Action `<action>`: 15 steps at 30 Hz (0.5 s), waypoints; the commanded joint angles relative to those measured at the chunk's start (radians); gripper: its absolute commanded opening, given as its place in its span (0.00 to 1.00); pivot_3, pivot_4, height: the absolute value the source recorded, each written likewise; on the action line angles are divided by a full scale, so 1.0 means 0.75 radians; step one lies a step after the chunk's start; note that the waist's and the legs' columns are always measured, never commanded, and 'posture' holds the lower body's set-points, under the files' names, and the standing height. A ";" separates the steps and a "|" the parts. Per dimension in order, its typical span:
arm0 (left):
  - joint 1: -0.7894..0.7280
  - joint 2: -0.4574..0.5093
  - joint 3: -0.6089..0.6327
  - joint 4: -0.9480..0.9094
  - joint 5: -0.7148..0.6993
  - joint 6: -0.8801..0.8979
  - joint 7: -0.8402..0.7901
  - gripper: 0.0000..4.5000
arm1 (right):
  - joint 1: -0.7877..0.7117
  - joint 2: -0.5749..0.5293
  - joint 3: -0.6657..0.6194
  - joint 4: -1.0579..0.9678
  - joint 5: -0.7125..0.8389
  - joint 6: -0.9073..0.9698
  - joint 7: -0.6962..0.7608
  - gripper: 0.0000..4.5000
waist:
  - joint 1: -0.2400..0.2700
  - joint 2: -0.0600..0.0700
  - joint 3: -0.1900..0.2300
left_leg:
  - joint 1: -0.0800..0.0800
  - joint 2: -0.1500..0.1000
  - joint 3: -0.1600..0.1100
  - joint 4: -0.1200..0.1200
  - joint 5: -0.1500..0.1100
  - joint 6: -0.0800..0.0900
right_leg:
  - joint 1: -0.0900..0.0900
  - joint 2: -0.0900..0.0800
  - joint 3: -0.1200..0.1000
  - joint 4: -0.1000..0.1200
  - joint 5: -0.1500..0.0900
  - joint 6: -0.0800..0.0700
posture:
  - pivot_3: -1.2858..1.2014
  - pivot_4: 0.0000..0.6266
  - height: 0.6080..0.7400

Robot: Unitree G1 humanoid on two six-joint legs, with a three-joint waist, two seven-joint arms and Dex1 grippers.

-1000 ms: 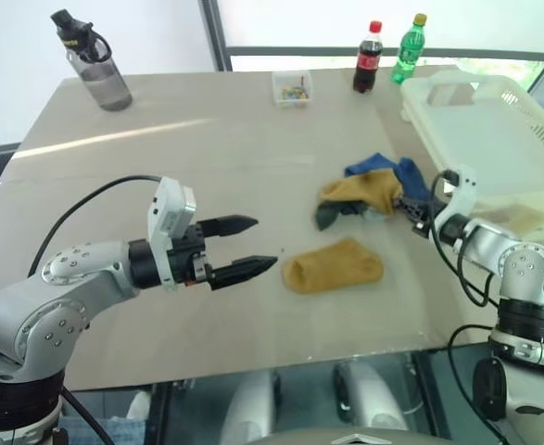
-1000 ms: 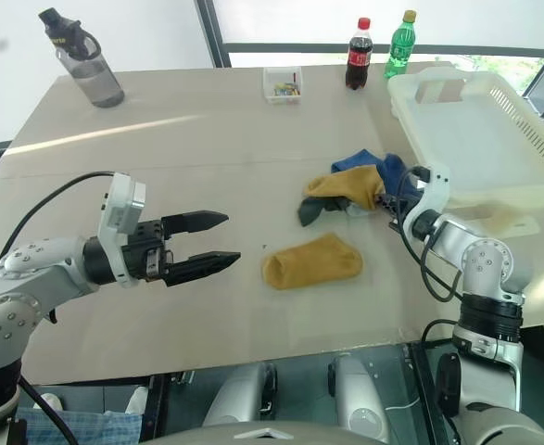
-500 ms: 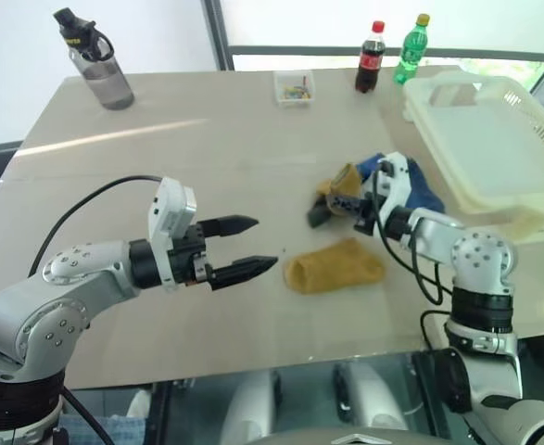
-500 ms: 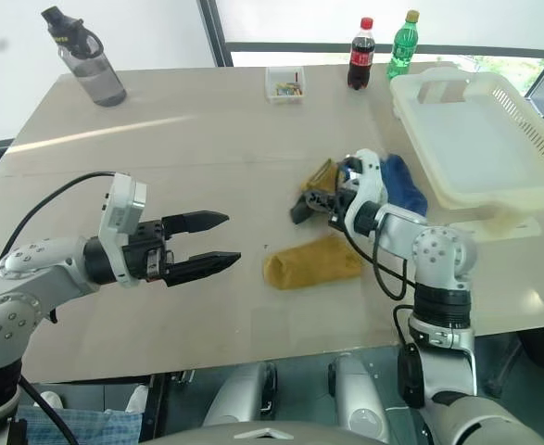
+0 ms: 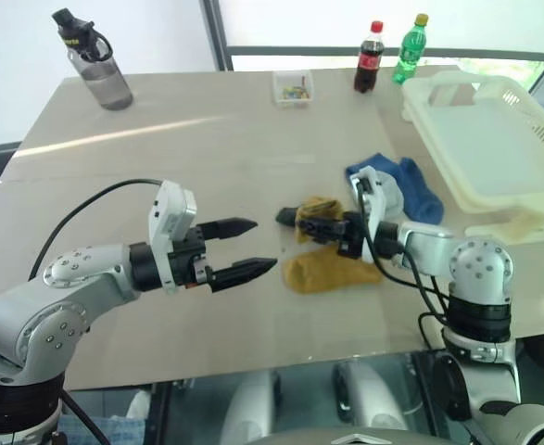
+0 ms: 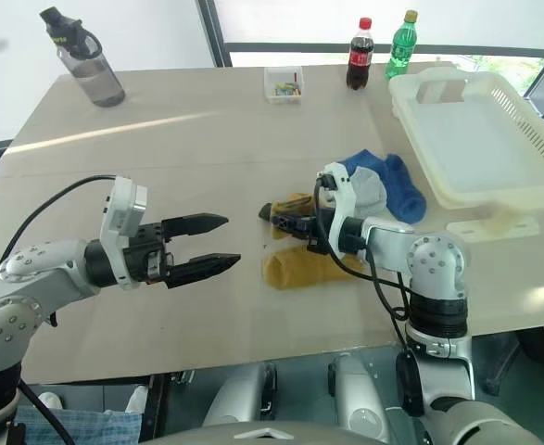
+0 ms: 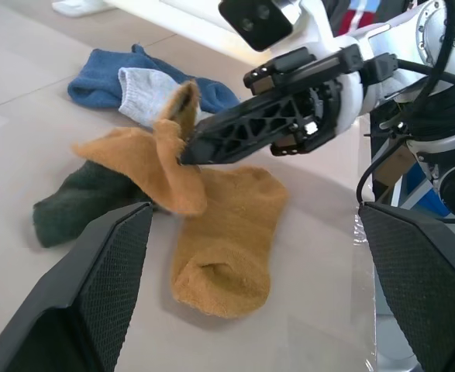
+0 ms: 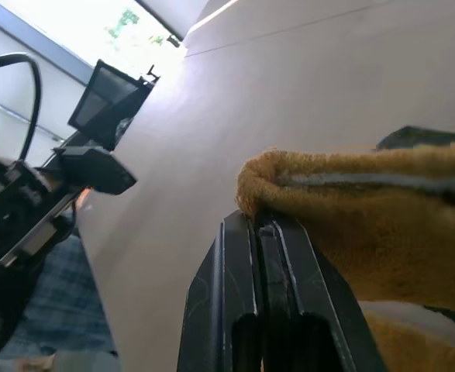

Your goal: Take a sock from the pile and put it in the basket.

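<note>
Nearest to the robot, the left pincer hangs over the bench with its two black fingers spread wide and holding nothing; I judge it waits there to receive or to help, because it points toward the socks.

Just beyond it, a mustard-yellow sock lies flat on the bench. The right pincer is closed on a second mustard-yellow sock, pinching a fold of it so that the cloth hangs down over the flat one. Probably it grips one edge only so as to lift a single sock. A dark green sock lies just beside, partly covered by the held sock.

Behind the right arm are the blue sock and a light grey sock, the rest of the pile; the arm hides part of them. The cream-white basket stands further off, on the right side, cut by the picture edge.

At the far edge stand a small clear box, a cola bottle, a green bottle and a grey water bottle. What is in the box is too small to tell.
</note>
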 commanded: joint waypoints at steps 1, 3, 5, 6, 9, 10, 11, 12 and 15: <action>-0.007 0.002 0.021 -0.032 -0.006 -0.036 -0.001 1.00 | 0.017 -0.034 -0.040 -0.010 -0.016 -0.014 -0.039 0.03 | 0.000 0.000 0.000 | 0.000 0.000 0.000 0.000 0.000 0.000 | 0.000 0.000 0.000 0.000 0.000 0.000 | 0.52 0.24 1.00; -0.006 0.003 0.020 -0.032 -0.006 -0.037 -0.003 1.00 | 0.020 -0.060 -0.066 0.042 -0.079 -0.060 -0.077 0.03 | 0.002 0.000 0.000 | 0.000 0.000 0.000 0.000 0.000 0.000 | 0.000 0.000 0.000 0.000 0.000 0.000 | 0.52 0.24 1.00; -0.008 0.003 0.018 -0.031 -0.006 -0.038 -0.003 1.00 | 0.013 -0.083 -0.097 0.097 -0.138 -0.115 -0.105 0.03 | 0.002 0.000 0.000 | 0.000 0.000 0.000 0.000 0.000 0.000 | 0.000 0.000 0.000 0.000 0.000 0.000 | 0.52 0.24 1.00; -0.010 0.003 0.016 -0.029 -0.004 -0.038 -0.004 1.00 | 0.010 -0.094 -0.111 0.123 -0.164 -0.137 -0.118 0.03 | 0.002 0.000 0.000 | 0.000 0.000 0.001 0.000 0.000 0.000 | 0.000 0.000 0.000 0.000 0.000 0.000 | 0.52 0.24 1.00; -0.014 0.006 0.012 -0.025 -0.002 -0.041 -0.005 1.00 | 0.019 -0.138 -0.140 0.156 -0.196 -0.152 -0.107 0.03 | 0.001 0.000 0.000 | 0.000 0.000 0.001 0.000 0.000 0.000 | 0.000 0.000 0.000 0.000 0.000 0.000 | 0.52 0.24 1.00; -0.013 0.008 0.011 -0.025 -0.002 -0.041 -0.006 1.00 | 0.028 -0.158 -0.152 0.152 -0.196 -0.147 -0.100 0.03 | 0.001 0.000 0.000 | 0.000 0.000 0.001 0.000 0.000 0.000 | 0.000 0.000 0.000 -0.001 0.000 0.000 | 0.52 0.24 1.00; -0.012 0.009 0.010 -0.021 -0.001 -0.043 -0.008 1.00 | 0.041 -0.184 -0.173 0.147 -0.197 -0.140 -0.094 0.03 | 0.001 0.000 0.000 | 0.000 0.000 0.001 0.000 0.000 0.000 | 0.000 0.000 0.000 -0.001 0.000 0.000 | 0.52 0.24 1.00; -0.012 0.009 0.009 -0.019 0.001 -0.044 -0.010 1.00 | 0.049 -0.202 -0.187 0.145 -0.198 -0.136 -0.091 0.03 | 0.001 0.000 0.000 | 0.000 0.000 0.001 0.000 0.000 0.000 | 0.000 0.000 0.000 -0.001 0.000 0.000 | 0.52 0.24 1.00; -0.018 -0.004 -0.003 0.008 0.012 -0.043 0.003 1.00 | 0.072 -0.256 -0.230 0.132 -0.193 -0.122 -0.093 0.03 | 0.003 0.000 0.000 | -0.001 -0.001 0.001 0.000 0.000 0.000 | 0.000 0.000 0.000 -0.001 0.000 0.000 | 0.52 0.24 1.00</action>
